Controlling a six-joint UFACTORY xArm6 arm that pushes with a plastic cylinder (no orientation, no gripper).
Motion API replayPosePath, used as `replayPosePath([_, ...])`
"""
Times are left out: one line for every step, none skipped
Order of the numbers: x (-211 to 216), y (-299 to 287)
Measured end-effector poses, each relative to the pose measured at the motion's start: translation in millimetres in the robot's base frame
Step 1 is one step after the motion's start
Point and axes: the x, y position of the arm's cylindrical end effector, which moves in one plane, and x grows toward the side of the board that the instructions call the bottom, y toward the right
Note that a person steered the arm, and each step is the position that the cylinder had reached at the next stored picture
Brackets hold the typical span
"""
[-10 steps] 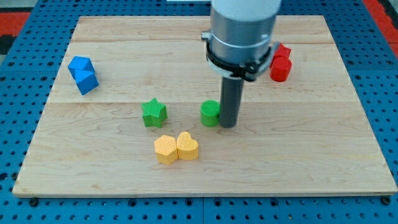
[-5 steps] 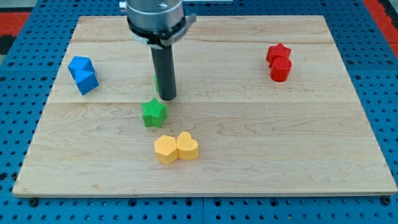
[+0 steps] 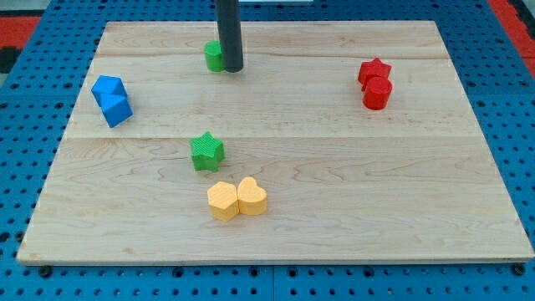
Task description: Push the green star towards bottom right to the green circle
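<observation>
Nearest the view's bottom: yellow hexagon [image 3: 221, 201] and yellow heart [image 3: 252, 196], touching side by side. Green star [image 3: 206, 151] just beyond, at 11 o'clock from the pair, standing free. Two blue blocks [image 3: 111, 99], stacked touching, sit at 10 o'clock from the star. Red star [image 3: 374, 70] and red cylinder [image 3: 377, 93] touch, at 2 o'clock from it. Farthest: green circle [image 3: 215, 55], partly hidden behind the rod, with the tip [image 3: 231, 69] touching its right side. No claw fitted, just the rod. All on the wooden board [image 3: 351, 209].
</observation>
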Motion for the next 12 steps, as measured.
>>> replayPosePath([-27.3, -17.9])
replayPosePath([-45.6, -80.0])
replayPosePath([-60.5, -125.6])
replayPosePath([-35.7, -71.1])
replayPosePath([29.3, -44.2])
replayPosePath([77.5, 11.6])
replayPosePath([136.2, 29.9])
replayPosePath([166.2, -7.4])
replayPosePath([177.4, -50.5])
replayPosePath([201.5, -51.8])
replayPosePath([225.2, -104.3])
replayPosePath([250.1, -150.6])
